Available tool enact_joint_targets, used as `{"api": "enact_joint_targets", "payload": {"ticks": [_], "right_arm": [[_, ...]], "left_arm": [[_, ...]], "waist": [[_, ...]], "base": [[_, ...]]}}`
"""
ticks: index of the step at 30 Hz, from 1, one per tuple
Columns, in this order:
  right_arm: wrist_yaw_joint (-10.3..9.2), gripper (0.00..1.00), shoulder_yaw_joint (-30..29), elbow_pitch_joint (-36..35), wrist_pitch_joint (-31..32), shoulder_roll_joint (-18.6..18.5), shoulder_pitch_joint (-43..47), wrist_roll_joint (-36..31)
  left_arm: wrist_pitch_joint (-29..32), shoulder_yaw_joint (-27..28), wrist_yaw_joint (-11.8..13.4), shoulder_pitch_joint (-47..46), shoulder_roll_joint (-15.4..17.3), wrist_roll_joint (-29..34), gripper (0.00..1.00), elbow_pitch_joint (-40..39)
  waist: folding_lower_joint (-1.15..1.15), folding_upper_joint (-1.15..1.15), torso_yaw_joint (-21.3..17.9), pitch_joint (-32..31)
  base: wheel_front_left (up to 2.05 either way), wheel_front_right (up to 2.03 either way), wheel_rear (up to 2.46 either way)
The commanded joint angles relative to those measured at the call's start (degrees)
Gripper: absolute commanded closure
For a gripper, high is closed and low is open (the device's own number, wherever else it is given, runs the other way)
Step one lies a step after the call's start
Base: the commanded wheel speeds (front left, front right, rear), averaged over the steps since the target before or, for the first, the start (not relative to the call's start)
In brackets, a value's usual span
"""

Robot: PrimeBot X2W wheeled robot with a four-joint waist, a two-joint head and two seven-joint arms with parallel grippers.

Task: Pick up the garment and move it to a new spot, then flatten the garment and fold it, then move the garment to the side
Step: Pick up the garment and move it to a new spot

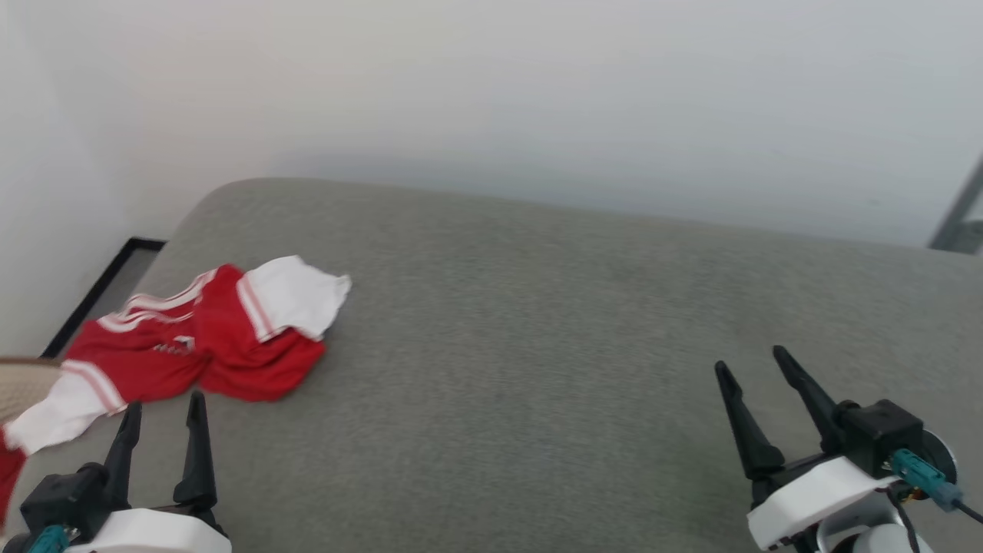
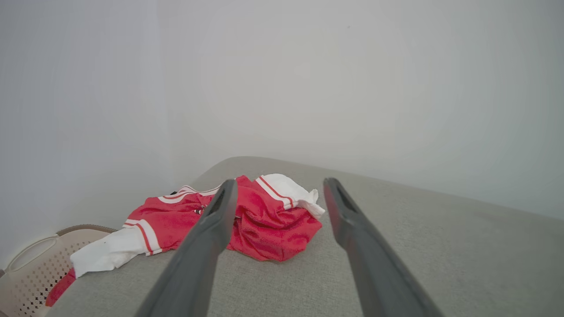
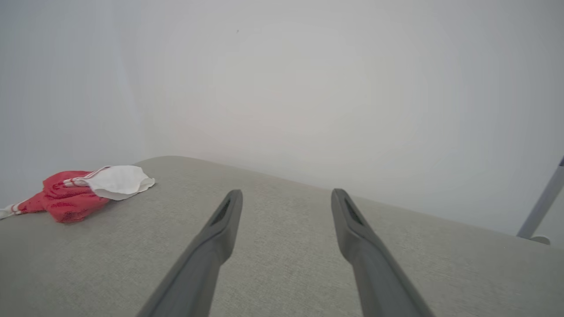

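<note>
Here's the garment, a crumpled red heap out at 10 o'clock on the grey table, close to the rounded far-left corner. One white sleeve is flopped over the top of the heap on its 2 o'clock side. The other white sleeve trails off toward 7 o'clock and reaches the table's left edge, where a strip of red drops over the side. Some dark lettering peeks out among the folds, too creased to read. The left gripper sits at the lower left, fingers spread apart and holding nothing, with the heap right at its 12 o'clock and the fingertips just short of the near hem. From the left wrist, the left gripper frames the garment: the red bulk shows in the gap between the two fingers, and the trailing sleeve lies out at 9 o'clock. A beige perforated basket stands down past the table's edge at 8 o'clock. Over to the right gripper, also spread wide and empty above bare table, well apart from the shirt. In the right wrist view, the right gripper has the garment far off at 10 o'clock, white sleeve uppermost, and a grey metal leg at 3 o'clock
</note>
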Motion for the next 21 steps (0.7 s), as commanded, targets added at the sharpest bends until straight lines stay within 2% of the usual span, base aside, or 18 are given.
{"api": "enact_joint_targets", "payload": {"ticks": [1,10,21], "right_arm": [[0.00,0.00,0.5,0.5,-0.3,-0.1,-0.7,0.6],[-0.01,0.00,5.6,3.5,-1.0,-0.5,-3.4,1.1],[-0.01,0.00,6.8,4.7,-1.5,-1.2,-4.8,1.2]], "left_arm": [[-0.1,0.2,0.2,-0.4,0.2,-0.6,0.00,0.3],[-0.1,1.6,1.8,-0.1,-0.1,-0.8,0.00,0.7],[0.3,2.8,2.6,-1.0,-0.6,-3.0,0.00,1.4]], "waist": [[0.00,0.00,2.9,-0.2],[0.00,0.00,9.8,-0.3],[0.00,0.00,12.0,0.3]], "base": [[0.00,0.00,0.00],[0.00,0.00,0.00],[0.00,0.00,0.00]]}}
